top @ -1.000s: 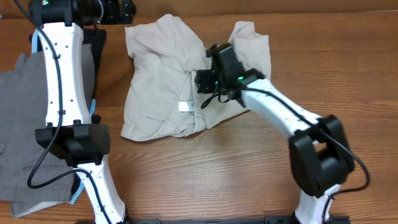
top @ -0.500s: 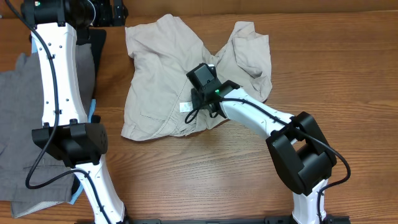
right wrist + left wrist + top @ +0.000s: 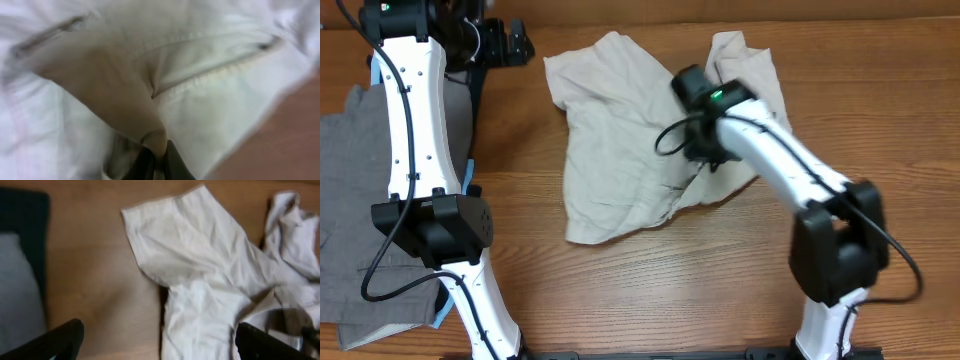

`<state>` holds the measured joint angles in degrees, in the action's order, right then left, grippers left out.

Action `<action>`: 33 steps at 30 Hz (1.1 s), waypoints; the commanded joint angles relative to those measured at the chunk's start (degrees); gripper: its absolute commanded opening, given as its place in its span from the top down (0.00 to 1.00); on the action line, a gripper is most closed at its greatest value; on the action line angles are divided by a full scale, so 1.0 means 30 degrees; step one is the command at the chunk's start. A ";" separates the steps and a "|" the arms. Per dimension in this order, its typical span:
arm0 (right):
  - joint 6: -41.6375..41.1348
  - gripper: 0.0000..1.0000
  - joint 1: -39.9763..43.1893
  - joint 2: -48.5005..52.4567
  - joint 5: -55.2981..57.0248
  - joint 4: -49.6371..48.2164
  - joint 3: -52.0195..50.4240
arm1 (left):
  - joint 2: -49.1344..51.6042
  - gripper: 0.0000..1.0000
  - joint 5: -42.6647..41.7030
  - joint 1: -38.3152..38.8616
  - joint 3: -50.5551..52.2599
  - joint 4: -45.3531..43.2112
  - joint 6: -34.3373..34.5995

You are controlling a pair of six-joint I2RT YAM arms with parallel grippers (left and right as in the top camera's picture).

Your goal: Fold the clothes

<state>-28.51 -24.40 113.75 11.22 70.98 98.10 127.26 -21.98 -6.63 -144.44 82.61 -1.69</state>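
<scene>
Clothes (image 3: 620, 150): beige, crumpled; on table (image 3: 650, 290), mid-rear, between the arms | right gripper (image 3: 155, 162): jaws closed, pinching a fold by a pocket seam | left gripper (image 3: 508, 42): jaws wide, holding nothing; far left | grey trousers (image 3: 345, 200): left edge

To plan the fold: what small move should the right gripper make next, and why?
Probably lift the pinched fabric slightly and pull outward to spread it: the right gripper is shut on the beige shorts, which lie crumpled on the table, not flat enough to fold.
</scene>
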 commanded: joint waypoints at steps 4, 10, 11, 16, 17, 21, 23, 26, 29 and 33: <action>0.1151 0.96 0.1209 -0.4109 -0.3643 0.4809 0.2004 | -0.0393 0.07 -0.2688 0.0393 0.0044 0.1479 -0.1617; 0.0612 0.96 0.1377 -0.4896 -0.3636 0.6965 0.1173 | -0.0386 0.08 -0.1865 0.1741 0.0117 0.0889 -0.3293; 0.0372 0.96 0.1377 -0.4896 -0.3650 0.7038 0.0794 | -0.0372 0.06 -0.1450 0.2025 0.0131 0.0736 -0.3315; -0.1042 0.96 0.1370 -0.5020 -0.4248 0.6900 -0.2062 | -0.0328 0.01 0.0379 0.3286 0.0430 -0.0335 -0.3504; -0.1042 0.96 0.1341 -0.5166 -0.4728 0.6659 -0.2732 | -0.0328 0.01 0.0488 0.3475 0.0532 -0.0605 -0.3738; -0.1508 0.96 0.0481 -0.6739 -0.6521 0.4940 -0.5450 | -0.0328 0.01 0.0539 0.3898 0.0823 -0.1654 -0.4167; -0.2266 0.96 -0.0488 -0.8021 -0.6929 0.4197 -0.6601 | -0.0328 0.00 0.0539 0.3956 0.0882 -0.2164 -0.4167; -0.3898 0.96 -0.2317 -0.9799 -0.6972 0.3832 -0.8000 | -0.0321 0.00 0.0539 0.3956 0.0882 -0.2798 -0.4160; -0.6470 0.61 -0.4415 -1.1183 -0.6929 0.3869 -0.9748 | -0.0321 0.00 0.0539 0.3956 0.0882 -0.3228 -0.4167; -0.9143 0.59 -0.6353 -1.2101 -0.7512 0.3920 -1.1693 | -0.0321 0.00 0.0532 0.3956 0.0882 -0.3504 -0.4167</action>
<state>-46.96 -41.25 78.26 -9.56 83.02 66.30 127.26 -20.75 5.39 -142.10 72.58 -12.67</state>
